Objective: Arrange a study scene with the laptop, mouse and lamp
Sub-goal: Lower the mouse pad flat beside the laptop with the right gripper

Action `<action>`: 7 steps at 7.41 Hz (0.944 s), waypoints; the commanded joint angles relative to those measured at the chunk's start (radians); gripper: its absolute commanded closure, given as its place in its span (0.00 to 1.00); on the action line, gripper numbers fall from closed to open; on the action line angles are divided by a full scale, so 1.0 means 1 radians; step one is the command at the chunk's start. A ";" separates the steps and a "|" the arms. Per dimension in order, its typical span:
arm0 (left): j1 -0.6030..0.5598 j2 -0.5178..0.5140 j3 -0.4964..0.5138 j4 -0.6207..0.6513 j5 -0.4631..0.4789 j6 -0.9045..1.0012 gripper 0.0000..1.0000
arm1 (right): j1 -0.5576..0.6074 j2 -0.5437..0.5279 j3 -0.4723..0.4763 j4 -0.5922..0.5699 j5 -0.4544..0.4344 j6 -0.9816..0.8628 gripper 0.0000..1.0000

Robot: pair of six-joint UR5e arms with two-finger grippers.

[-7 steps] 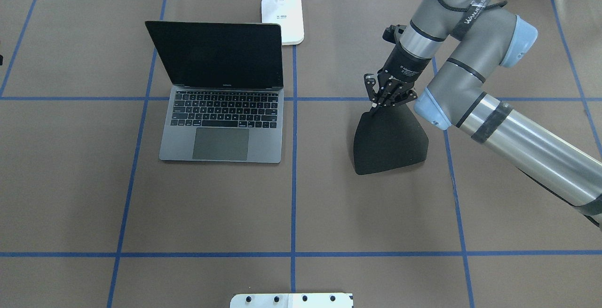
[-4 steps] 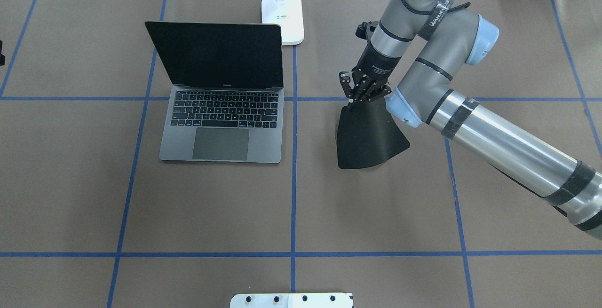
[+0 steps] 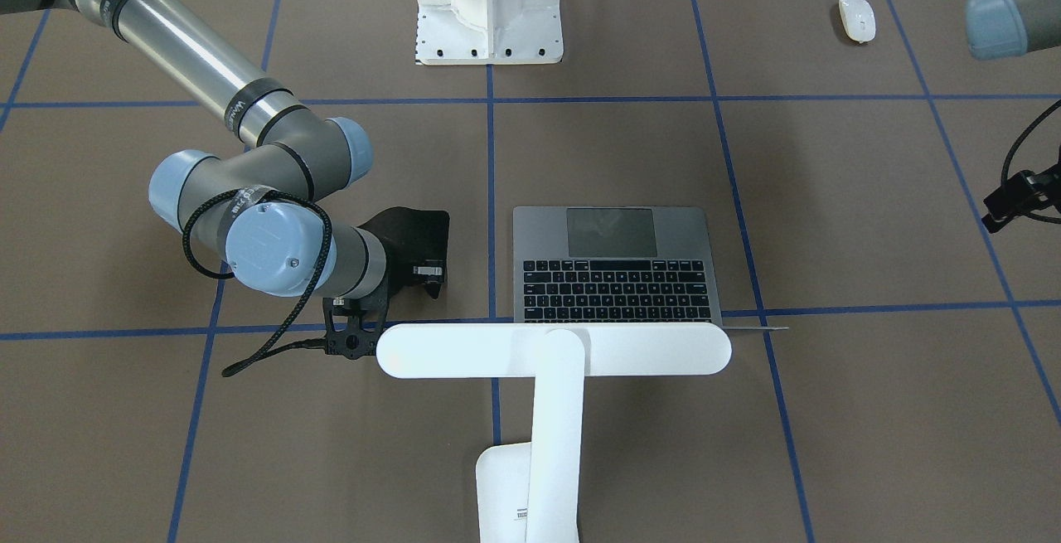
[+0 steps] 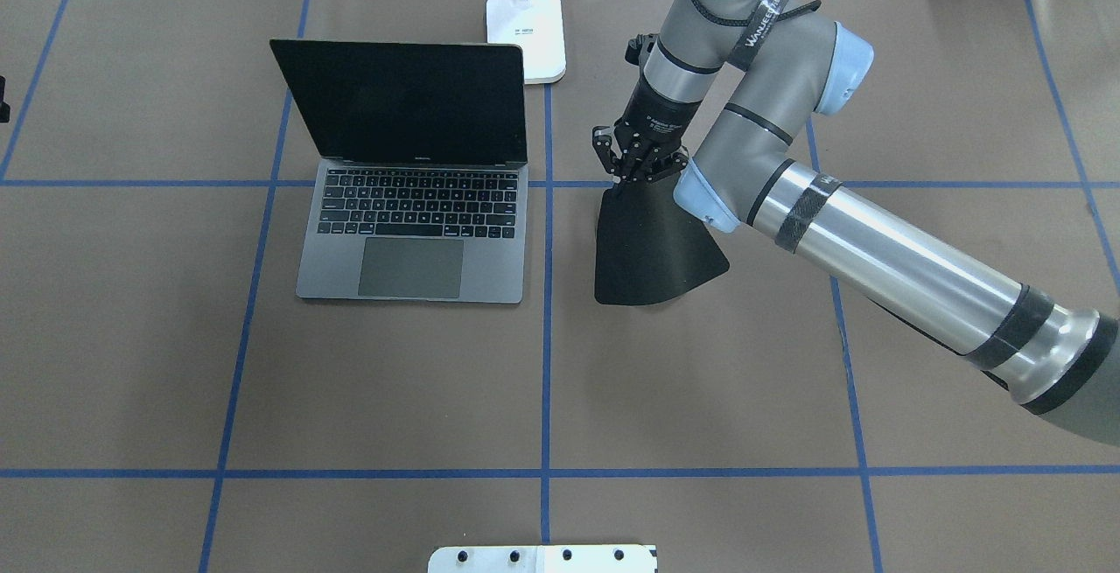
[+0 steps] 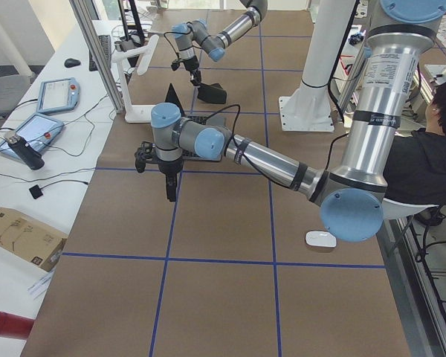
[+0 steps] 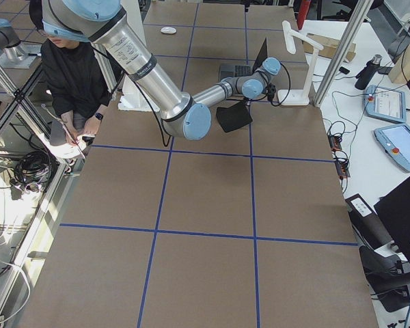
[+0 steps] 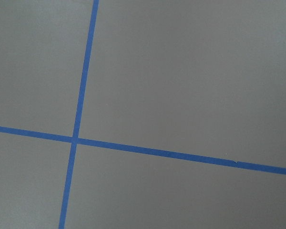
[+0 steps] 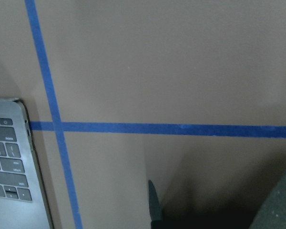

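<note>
Black and thin, the mouse pad is what this step turns on. The right arm has its jaws pinched shut on the pad's far edge, so the pad hangs tilted from them with its near edge low over the table. Whether that edge touches, we cannot tell.

We judge that the pad is being placed just beside the laptop, on its right-hand side. The laptop stands open with its screen dark, and the lamp stands just behind its rear corner; both look set. The mouse lies well apart on the robot's left, near its base.

Next, we think, the pad must be lowered flat, square to the laptop without overlapping it, and then released. A thin sheet may curl or land askew. After that the mouse needs fetching onto it.

The left arm holds its jaws over bare table; whether they are open or closed, we cannot tell. We see no container in this scene.
</note>
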State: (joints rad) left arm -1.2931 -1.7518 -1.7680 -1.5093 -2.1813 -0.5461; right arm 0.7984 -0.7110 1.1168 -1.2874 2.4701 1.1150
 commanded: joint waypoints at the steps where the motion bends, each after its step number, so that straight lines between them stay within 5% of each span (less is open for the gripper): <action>1: 0.000 0.000 0.002 0.000 0.000 0.000 0.01 | -0.010 0.030 -0.028 0.000 -0.002 0.084 1.00; 7: 0.000 0.000 0.002 -0.002 0.000 0.000 0.01 | -0.013 0.030 -0.048 0.049 -0.007 0.260 1.00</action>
State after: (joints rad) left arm -1.2931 -1.7518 -1.7656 -1.5103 -2.1813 -0.5461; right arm 0.7861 -0.6811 1.0725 -1.2725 2.4636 1.3198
